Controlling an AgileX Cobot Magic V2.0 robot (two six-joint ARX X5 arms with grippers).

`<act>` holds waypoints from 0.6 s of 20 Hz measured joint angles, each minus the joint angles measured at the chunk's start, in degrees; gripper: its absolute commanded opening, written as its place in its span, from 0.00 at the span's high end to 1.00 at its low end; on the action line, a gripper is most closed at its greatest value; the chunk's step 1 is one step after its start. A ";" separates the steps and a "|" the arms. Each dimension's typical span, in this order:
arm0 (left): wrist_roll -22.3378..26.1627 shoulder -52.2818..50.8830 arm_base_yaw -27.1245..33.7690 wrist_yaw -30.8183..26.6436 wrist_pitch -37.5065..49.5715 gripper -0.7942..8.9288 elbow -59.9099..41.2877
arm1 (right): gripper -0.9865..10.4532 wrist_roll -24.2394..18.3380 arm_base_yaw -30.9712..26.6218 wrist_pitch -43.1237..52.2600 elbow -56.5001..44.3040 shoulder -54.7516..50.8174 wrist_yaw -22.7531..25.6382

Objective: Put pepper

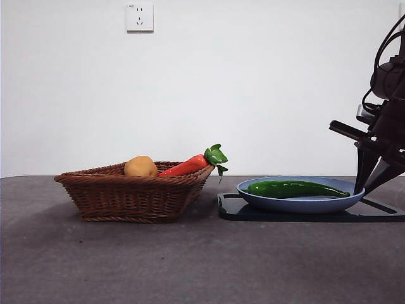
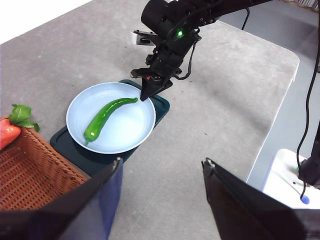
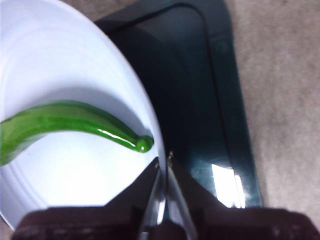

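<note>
Green and glossy, the pepper (image 1: 294,188) lies lengthwise on the blue plate (image 1: 304,203), which sits on a dark tray (image 1: 253,212) on the grey table (image 1: 190,266). In the left wrist view the pepper (image 2: 105,117) runs across the plate (image 2: 125,135) from its thick end at about 7 o'clock of the plate to its thin tip at about 2 o'clock.

At the plate's 3 o'clock edge in the front view stands the right gripper (image 1: 366,187), tips down at the rim. Its jaws are pressed together with only a hairline gap, holding the plate's rim. The right wrist view shows its tips (image 3: 164,162) over the plate's rim (image 3: 135,85), just beside the pepper's thin end (image 3: 142,144) but apart from it. Seen from the left wrist, the same gripper (image 2: 146,96) points down just past the pepper's tip.

The left gripper (image 2: 162,167) hangs above the table near the tray (image 2: 67,142), its jaws partly open and empty.

At 9 o'clock from the plate in the front view sits a wicker basket (image 1: 126,193) holding a potato (image 1: 140,166) and a carrot (image 1: 190,165), whose leafy top hangs over the basket's rim toward the plate. A wall socket (image 1: 140,17) sits high on the white wall.
</note>
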 measured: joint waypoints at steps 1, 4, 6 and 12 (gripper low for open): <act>0.00 0.00 0.00 0.00 0.00 0.63 0.00 | 0.90 0.00 0.00 0.00 0.00 0.00 0.00; -0.13 0.00 0.00 0.00 0.00 0.63 0.00 | 0.79 0.00 0.00 -0.33 0.00 0.00 -0.02; -0.22 0.00 0.00 0.00 0.00 0.63 0.00 | 0.78 0.00 0.00 -0.70 0.00 0.00 -0.02; -0.61 0.00 0.00 0.00 -1.27 0.63 0.00 | 0.78 -0.94 -0.50 -3.41 0.00 -2.05 0.07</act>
